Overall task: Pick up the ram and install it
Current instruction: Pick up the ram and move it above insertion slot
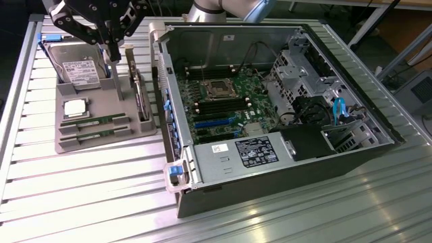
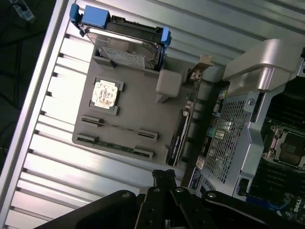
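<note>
Two rams lie in slots at the front of a grey holder (image 1: 71, 147): one ram (image 1: 94, 121) behind, the other ram (image 1: 96, 134) nearer the holder's front edge. In the wrist view the same green sticks appear as the ram (image 2: 119, 128) and the ram (image 2: 114, 146). My gripper (image 1: 115, 55) hangs above the back of the holder, between the hard drive and the upright card, well above the rams. Its fingers (image 2: 164, 175) are shut together and hold nothing.
The holder also carries a silver hard drive (image 1: 82, 71) in a blue bracket, a square processor chip (image 1: 76, 108) and an upright expansion card (image 1: 138, 93). On the exterior view's right lies an open computer case (image 1: 284, 167) with its motherboard (image 1: 229, 106) and dark memory slots exposed.
</note>
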### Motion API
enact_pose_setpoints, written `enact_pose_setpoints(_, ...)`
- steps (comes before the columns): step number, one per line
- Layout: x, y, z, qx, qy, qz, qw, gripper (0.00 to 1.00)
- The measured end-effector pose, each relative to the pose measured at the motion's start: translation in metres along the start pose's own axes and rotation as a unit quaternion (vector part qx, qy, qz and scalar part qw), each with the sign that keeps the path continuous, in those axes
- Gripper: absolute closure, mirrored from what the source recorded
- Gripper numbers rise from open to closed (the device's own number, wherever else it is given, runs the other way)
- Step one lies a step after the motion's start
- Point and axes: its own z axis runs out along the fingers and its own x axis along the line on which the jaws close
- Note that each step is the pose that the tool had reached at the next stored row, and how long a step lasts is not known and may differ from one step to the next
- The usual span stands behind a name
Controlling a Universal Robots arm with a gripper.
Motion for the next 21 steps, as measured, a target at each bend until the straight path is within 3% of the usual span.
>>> enact_pose_setpoints(8,0.0,0.0,0.0,0.0002,0.0015,-0.029,0.9996,0.9)
enact_pose_setpoints(19,0.0,0.0,0.0,0.0002,0.0035,-0.071,0.9975,0.9)
enact_pose_setpoints(21,0.0,0.0,0.0,0.0002,0.004,-0.083,0.9966,0.9)
